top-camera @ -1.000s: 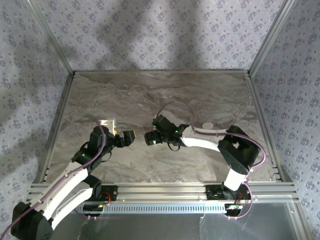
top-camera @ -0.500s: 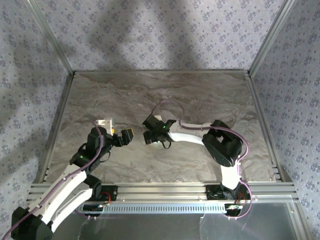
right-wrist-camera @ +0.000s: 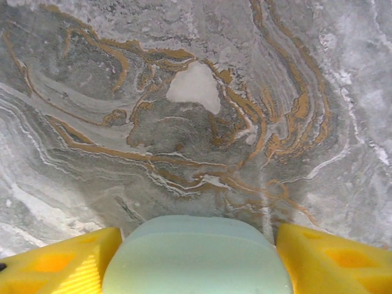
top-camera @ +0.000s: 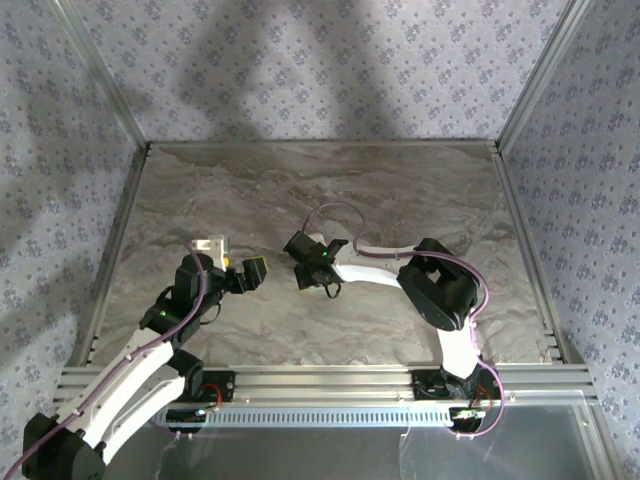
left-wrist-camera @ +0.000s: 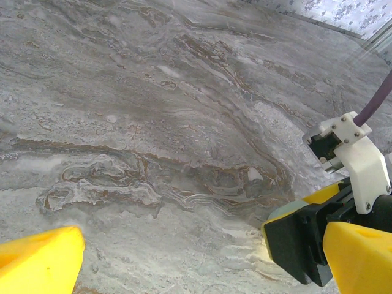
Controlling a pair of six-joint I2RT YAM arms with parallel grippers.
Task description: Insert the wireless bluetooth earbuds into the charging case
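Roughly at the middle of the grey marbled tabletop (top-camera: 400,190), the small smooth pale oval plastic charging case (right-wrist-camera: 196,263) sits between the two yellow fingers (right-wrist-camera: 55,260) of the right gripper (right-wrist-camera: 197,248). They flank it closely on either side, though whether they press on it I cannot tell. Just beside it, facing that gripper tip to tip, the left gripper (left-wrist-camera: 202,263) hovers raised with its own yellow fingers (left-wrist-camera: 37,263) spread wide over bare marble.
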